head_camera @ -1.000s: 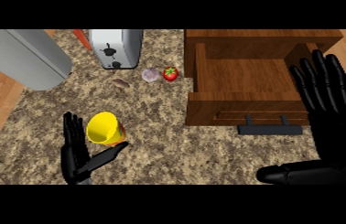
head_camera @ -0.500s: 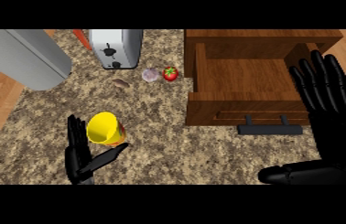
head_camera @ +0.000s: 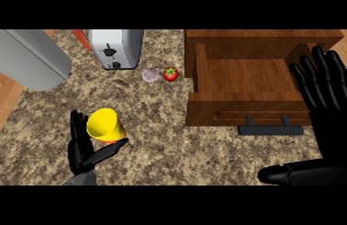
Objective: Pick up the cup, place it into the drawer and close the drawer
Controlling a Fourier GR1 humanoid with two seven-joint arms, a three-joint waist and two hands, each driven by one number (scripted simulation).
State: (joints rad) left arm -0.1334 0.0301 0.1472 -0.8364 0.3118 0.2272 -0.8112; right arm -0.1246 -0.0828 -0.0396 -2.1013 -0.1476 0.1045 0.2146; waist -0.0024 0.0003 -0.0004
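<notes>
A yellow cup (head_camera: pixel 106 126) lies tilted on the speckled counter at the lower left, its mouth facing up and left. My left hand (head_camera: pixel 85 150) is right against it, fingers straight along its left side and the thumb under its lower right edge, not curled round it. The wooden drawer (head_camera: pixel 245 84) stands pulled out at the right, its inside bare, with a black handle (head_camera: pixel 270 127) on its front. My right hand (head_camera: pixel 324 84) rests open with fingers up over the drawer's right side.
A silver toaster (head_camera: pixel 115 47) stands at the back. A strawberry (head_camera: pixel 170 73), a garlic bulb (head_camera: pixel 150 75) and a small brown bit (head_camera: pixel 121 83) lie between toaster and drawer. A grey appliance (head_camera: pixel 30 59) fills the upper left.
My left hand has crept a little right and closer against the cup, thumb now under its edge. The cup, drawer and right hand have hardly moved.
</notes>
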